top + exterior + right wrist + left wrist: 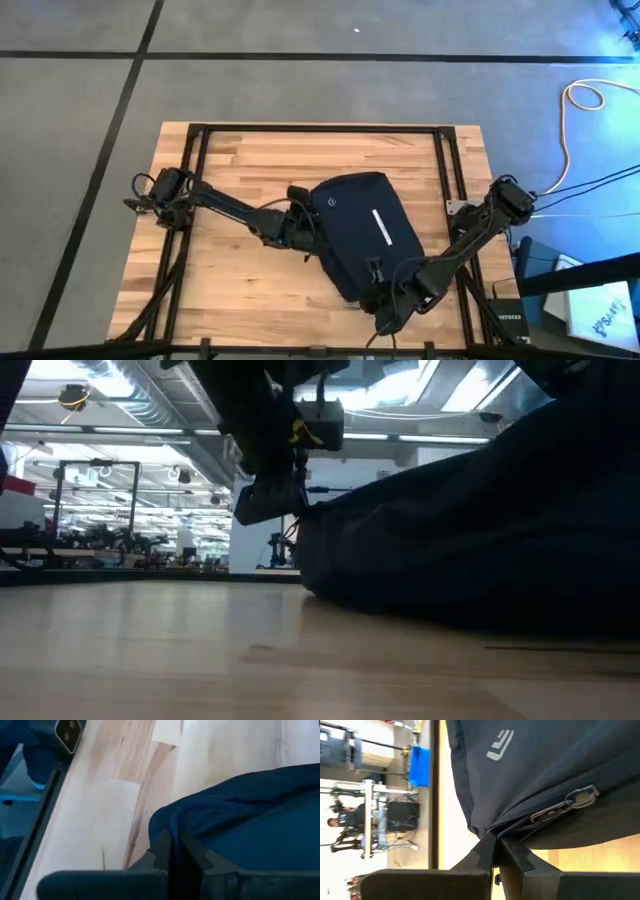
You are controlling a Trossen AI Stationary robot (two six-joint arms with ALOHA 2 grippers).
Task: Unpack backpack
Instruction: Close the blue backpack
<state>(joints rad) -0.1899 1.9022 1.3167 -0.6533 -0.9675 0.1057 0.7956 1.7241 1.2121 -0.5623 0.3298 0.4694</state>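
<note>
The backpack (pixel 358 232) lies flat on the middle of the wooden table (pixel 230 290), front up, its white stripe and small logo facing the overhead camera. You have nothing out of it yet: no contents show anywhere on the table, and the zipper (pixel 517 817) seen from the left wrist looks closed along the stretch in view, its metal pull (pixel 570 800) lying loose against the fabric. So the unpacking is, by my reading, at its very start, with the opening itself not yet made.

Your left gripper (pixel 300 232) sits at the bag's left edge, fingers pressed together on a fold of fabric at the zipper seam. Your right gripper (pixel 385 285) is at the bag's near corner, its fingers likewise pinched shut on a ridge of blue cloth.

You cannot see the rest of the zipper, since the bag's bulk hides it. The low view is partly filled by the bag's dark flank. Whether anything is inside cannot be told.
</note>
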